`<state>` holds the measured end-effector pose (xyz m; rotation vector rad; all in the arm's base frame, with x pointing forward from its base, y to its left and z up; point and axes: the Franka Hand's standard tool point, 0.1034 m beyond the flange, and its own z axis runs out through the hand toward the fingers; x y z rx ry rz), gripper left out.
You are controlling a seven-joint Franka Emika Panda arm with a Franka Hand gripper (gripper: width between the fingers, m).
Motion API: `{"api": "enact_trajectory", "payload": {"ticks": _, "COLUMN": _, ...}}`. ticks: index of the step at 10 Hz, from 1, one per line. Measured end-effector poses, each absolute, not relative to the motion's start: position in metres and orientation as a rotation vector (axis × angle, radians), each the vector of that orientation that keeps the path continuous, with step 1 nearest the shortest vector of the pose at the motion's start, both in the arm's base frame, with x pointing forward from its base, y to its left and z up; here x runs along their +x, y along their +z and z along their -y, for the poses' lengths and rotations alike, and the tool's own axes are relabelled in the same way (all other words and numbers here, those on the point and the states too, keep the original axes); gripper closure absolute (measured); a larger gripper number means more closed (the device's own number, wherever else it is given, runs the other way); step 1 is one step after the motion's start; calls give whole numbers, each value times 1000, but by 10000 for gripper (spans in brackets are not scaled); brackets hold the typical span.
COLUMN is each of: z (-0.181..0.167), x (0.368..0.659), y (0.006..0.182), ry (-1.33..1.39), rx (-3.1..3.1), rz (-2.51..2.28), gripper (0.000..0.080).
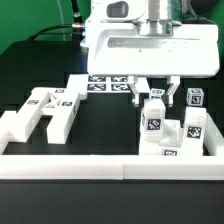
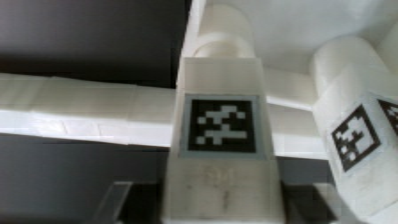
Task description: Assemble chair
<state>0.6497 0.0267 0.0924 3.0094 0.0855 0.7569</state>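
Note:
A chunky white chair part with a square tag stands upright among the chair pieces at the exterior view's right. My gripper straddles its top, one finger on each side. In the wrist view the same tagged part runs up between my gripper's fingers, and the jaws are partly open around it. A second tagged piece lies right beside it. A long white part lies across behind.
An H-shaped white frame lies at the exterior view's left. More tagged pieces crowd close to the right of my gripper. The marker board lies behind, and the long white border wall runs along the front.

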Motion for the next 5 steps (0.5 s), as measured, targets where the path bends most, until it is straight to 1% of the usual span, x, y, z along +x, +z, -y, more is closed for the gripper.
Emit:
{"api": "enact_trajectory", "payload": {"ticks": 1, "z": -27, "x": 650, "y": 92, "ry": 757, "rx": 3009, "rz": -86, "gripper": 392}}
{"api": "enact_trajectory", "payload": {"ticks": 2, "z": -27, "x": 650, "y": 92, "ry": 757, "rx": 3009, "rz": -86, "gripper": 258}}
{"api": "enact_trajectory", "payload": {"ticks": 3, "z": -27, "x": 650, "y": 92, "ry": 756, "rx": 3009, "rz": -86, "gripper": 169}}
{"api": "enact_trajectory", "payload": {"ticks": 5, "z": -26, "x": 650, "y": 92, "ry": 753, "rx": 3009, "rz": -91, "gripper": 155}}
